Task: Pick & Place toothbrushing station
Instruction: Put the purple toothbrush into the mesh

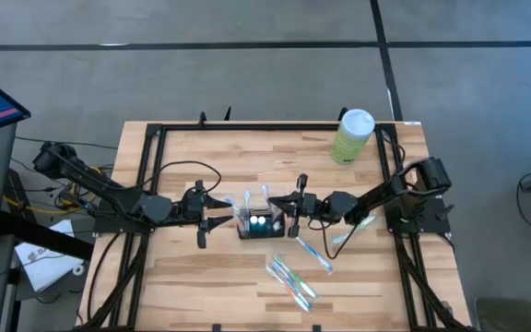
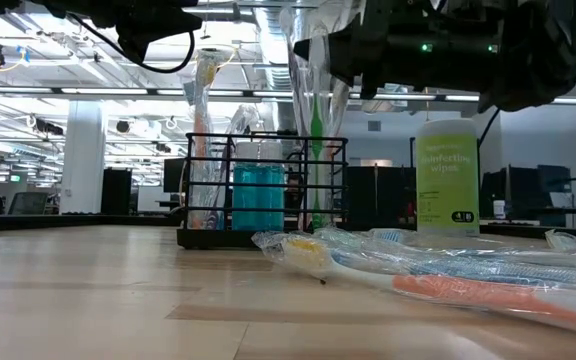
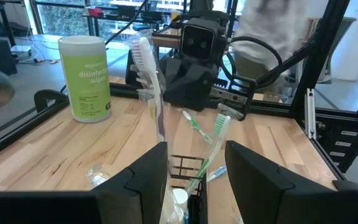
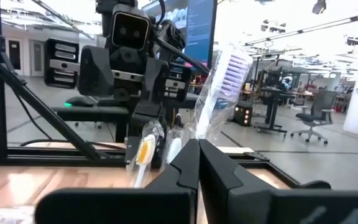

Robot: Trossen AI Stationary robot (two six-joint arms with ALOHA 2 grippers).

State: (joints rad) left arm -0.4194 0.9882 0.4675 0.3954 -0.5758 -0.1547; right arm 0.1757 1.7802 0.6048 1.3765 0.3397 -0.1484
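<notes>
station (image 1: pixel 261 224) at table (image 1: pixel 201 286) centre, wrapped toothbrushes standing in it | left gripper (image 1: pixel 218 211) just left of station, right gripper (image 1: pixel 279 208) just right, facing each other | wipes canister (image 1: pixel 352 136) at far right corner, well apart | loose wrapped toothbrushes (image 1: pixel 291 281) lying on table, near side, right of station

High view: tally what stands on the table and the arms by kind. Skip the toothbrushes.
Black wire-mesh holder: 1
Disinfecting wipes canister: 1
Robot arms: 2, the left arm and the right arm
Total: 4
</notes>
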